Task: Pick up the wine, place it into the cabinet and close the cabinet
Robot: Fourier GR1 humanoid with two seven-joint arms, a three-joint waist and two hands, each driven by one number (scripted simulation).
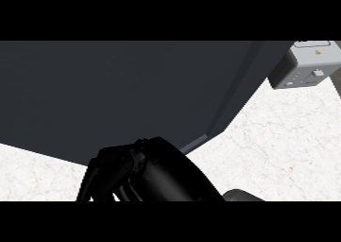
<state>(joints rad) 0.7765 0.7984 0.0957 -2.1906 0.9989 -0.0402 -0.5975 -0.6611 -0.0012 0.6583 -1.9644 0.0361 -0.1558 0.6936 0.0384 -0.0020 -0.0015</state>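
Filling 9 to 1 o'clock, the dark cabinet (110, 94) hangs over the white surface (284, 142). At 6 o'clock the right hand (141, 172) meets its lower edge; open or holding, I cannot tell, and the wine is hidden

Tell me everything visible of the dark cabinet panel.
The cabinet panel is a flat, matt dark grey slab filling the view's upper left, slanted, with a lighter grey edge strip down its right side. It hides part of the white counter. A black robot hand overlaps its lower edge; contact cannot be told.
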